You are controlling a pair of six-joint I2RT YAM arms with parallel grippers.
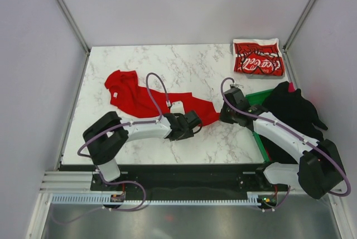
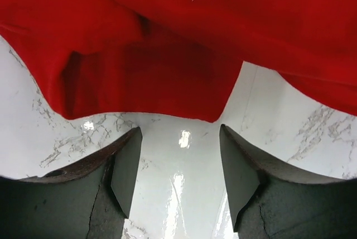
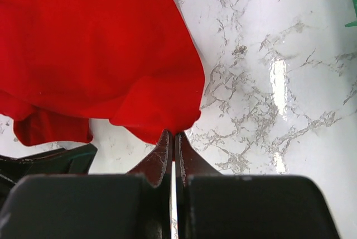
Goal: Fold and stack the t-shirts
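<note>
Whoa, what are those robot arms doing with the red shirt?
They're working on folding shirts. The right gripper is pinched shut on an edge of the plain red t-shirt, which lies crumpled on the marble table. The left gripper is open beside the cloth, holding nothing. The Coca-Cola t-shirt lies folded in the far right corner.

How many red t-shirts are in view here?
2: the plain red t-shirt, unfolded mid-table; the Coca-Cola t-shirt, folded at the far right corner. The black cloth pile might hide others.
</note>
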